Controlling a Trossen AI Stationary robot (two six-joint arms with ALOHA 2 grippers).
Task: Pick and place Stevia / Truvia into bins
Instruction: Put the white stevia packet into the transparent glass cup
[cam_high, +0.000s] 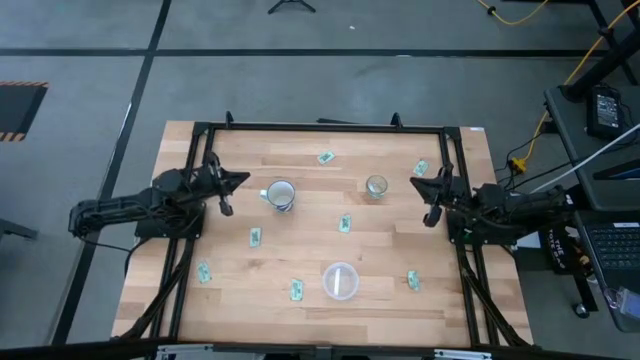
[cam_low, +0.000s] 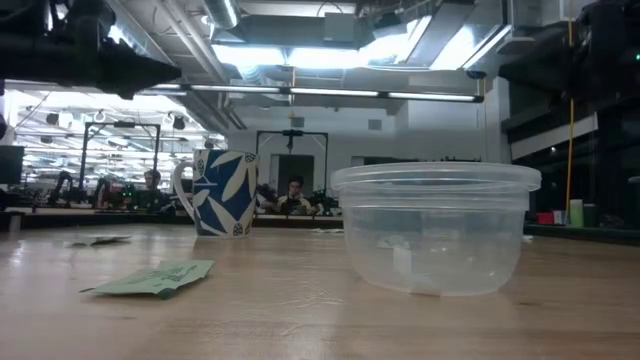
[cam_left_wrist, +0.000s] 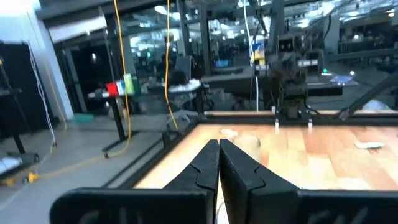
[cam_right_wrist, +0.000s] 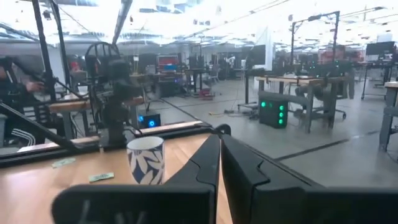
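Several small green-and-white sachets lie flat on the wooden table: one near the far edge (cam_high: 326, 157), one by the right gripper (cam_high: 421, 168), one mid-table (cam_high: 345, 224), others nearer (cam_high: 255, 237) (cam_high: 204, 272) (cam_high: 296, 290) (cam_high: 412, 281). One sachet (cam_low: 155, 280) shows close in the low view. The shallow round clear container (cam_high: 340, 281) (cam_low: 435, 228) stands near the near edge. The small glass cup (cam_high: 376, 186) stands right of centre. My left gripper (cam_high: 240, 179) (cam_left_wrist: 219, 144) hovers shut at the table's left. My right gripper (cam_high: 415, 184) (cam_right_wrist: 220, 138) hovers shut at the right.
A white mug with blue leaves (cam_high: 280, 195) (cam_low: 222, 192) (cam_right_wrist: 145, 160) stands left of centre, close to my left gripper. A black frame (cam_high: 320, 127) runs along the table's far edge and sides. Bare wood lies between the sachets around the table's middle.
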